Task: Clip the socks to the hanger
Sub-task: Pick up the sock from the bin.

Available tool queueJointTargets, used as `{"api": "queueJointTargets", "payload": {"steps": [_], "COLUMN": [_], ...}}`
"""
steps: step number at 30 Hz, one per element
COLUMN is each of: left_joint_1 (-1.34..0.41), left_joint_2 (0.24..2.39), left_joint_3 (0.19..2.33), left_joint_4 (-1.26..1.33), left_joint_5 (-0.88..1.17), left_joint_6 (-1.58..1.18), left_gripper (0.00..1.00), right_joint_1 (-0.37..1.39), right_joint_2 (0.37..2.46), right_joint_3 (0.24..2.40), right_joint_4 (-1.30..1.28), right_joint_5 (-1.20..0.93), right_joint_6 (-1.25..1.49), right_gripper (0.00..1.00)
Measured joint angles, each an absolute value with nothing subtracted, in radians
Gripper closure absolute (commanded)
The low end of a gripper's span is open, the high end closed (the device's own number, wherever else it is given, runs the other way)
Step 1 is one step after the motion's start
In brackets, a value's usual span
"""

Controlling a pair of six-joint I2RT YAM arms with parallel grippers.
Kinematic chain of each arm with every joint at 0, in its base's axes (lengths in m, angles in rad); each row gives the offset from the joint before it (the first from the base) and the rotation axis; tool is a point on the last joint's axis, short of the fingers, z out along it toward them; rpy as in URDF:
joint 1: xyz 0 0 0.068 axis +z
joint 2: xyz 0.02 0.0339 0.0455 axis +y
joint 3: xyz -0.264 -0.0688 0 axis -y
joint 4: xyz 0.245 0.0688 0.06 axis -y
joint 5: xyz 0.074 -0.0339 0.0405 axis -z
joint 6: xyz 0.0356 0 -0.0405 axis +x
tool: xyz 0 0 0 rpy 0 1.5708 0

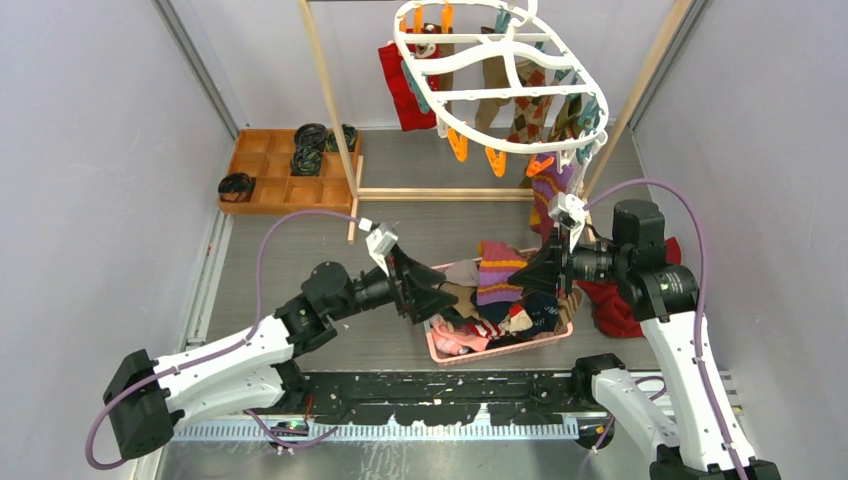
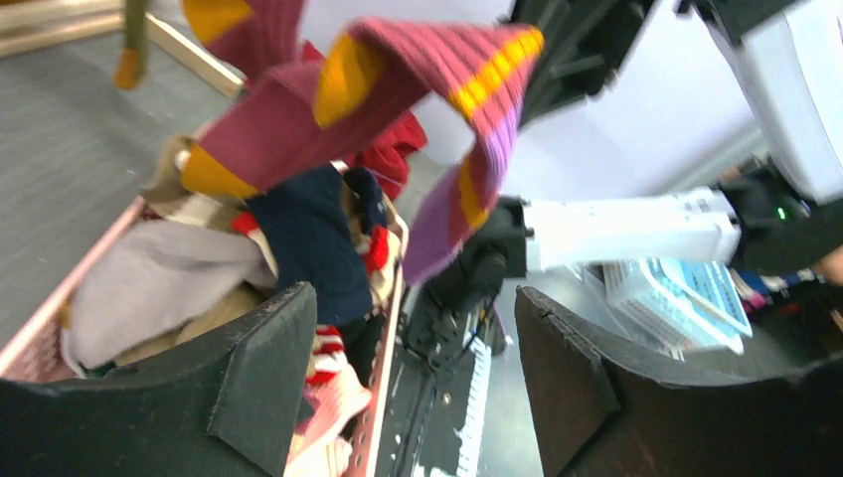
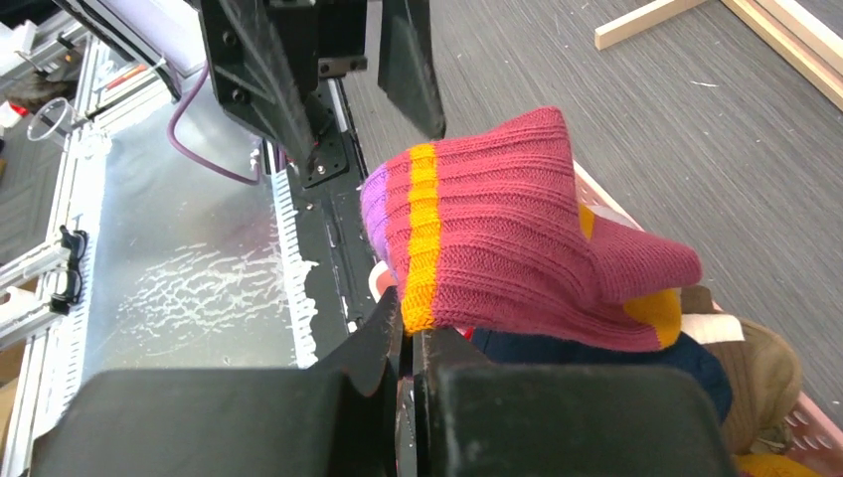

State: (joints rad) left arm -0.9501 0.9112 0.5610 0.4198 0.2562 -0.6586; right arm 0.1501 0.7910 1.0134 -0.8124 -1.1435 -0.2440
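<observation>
Socks [image 1: 527, 110] hang on hanger [image 1: 483, 96]; right pincer [image 3: 408, 338] grasps striped sock [image 3: 497, 248], left pincer [image 2: 413, 368] released beside it, more in basket [image 1: 500, 350] below.

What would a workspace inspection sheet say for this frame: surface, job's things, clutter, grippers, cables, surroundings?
Surface: grey table, with a pink basket near the arms.
Job's things: white hanger hanging within the wooden rack, socks clipped on it; more piled in the basket; a striped sock held above the basket.
Clutter: wooden tray with black rolls; red cloth beside the basket.
Grippers: left gripper jaws open, empty; right gripper jaws shut on the striped sock.
Cables: a purple cable loops off each arm; no snag seen.
Surroundings: plain walls on three sides.
</observation>
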Motion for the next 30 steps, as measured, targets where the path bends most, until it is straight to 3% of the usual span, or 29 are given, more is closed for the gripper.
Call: {"api": "queueJointTargets", "payload": {"steps": [5,10,21,25,30], "left_joint_1": [-0.991,-1.066,-1.085,-1.087,-1.087], "left_joint_2": [0.876,0.888,1.185,1.243,1.274], "left_joint_3": [0.4,0.389,0.522,0.567,0.601], "left_joint_4": [0.586,0.661,0.797,0.819,0.833], "left_joint_5": [0.359,0.378,0.346,0.329,0.332], "left_joint_6": [-0.634,-0.534,-0.435,-0.432,-0.44], "left_gripper": [0.17,0.16,0.31,0.47,0.94], "right_joint_1": [0.107,0.06,0.037,0.037,0.037], "right_joint_2": [0.763,0.763,0.766,0.766,0.766], "right_joint_3": [0.962,0.912,0.888,0.888,0.886], "right_joint_4": [-0.786,-0.73,-0.66,-0.656,-0.651], "right_joint_5": [-1.19,-1.254,-1.299,-1.301,-1.302], "right_joint_6": [-0.214,-0.172,-0.113,-0.106,-0.102], "right_gripper": [0.95,0.95,0.95,0.95,0.95]}}
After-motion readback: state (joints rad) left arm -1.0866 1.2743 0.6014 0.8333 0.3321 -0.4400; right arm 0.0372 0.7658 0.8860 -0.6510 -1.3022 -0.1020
